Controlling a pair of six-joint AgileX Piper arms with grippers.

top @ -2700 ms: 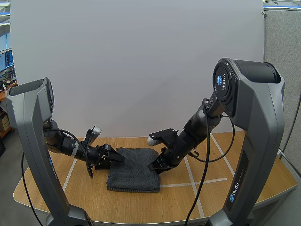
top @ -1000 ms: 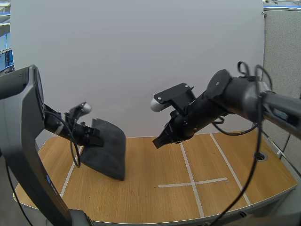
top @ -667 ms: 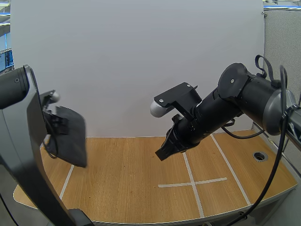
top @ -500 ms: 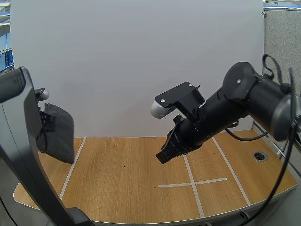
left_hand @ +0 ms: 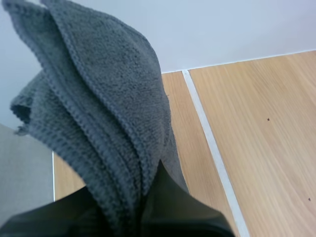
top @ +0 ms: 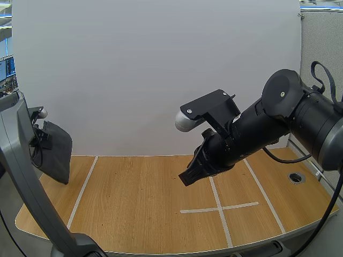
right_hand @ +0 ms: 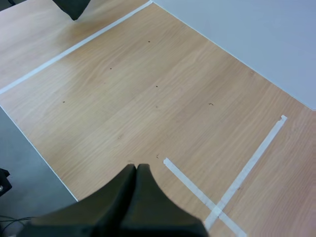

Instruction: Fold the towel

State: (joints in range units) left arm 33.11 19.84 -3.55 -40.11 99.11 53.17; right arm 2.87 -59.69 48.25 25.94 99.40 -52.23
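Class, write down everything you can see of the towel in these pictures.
The towel is dark grey, looped terry cloth with stitched hems. It is folded into several layers and hangs clear above the left edge of the table, pinched at one end by the left gripper. Nothing else touches it.

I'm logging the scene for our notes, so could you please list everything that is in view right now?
towel: one, dark grey, hanging in the air above the table's left end, bunched where it is gripped
table: one, light wood, below both arms
tape lines: four, white, stuck on the table top, two of them crossing right of the middle
round hole: one, dark with a grey ring, in the table near its right side
left pincer: one, black, raised at the far left, shut on the towel
right pincer: one, black, in the air over the table's middle, fingers together on nothing
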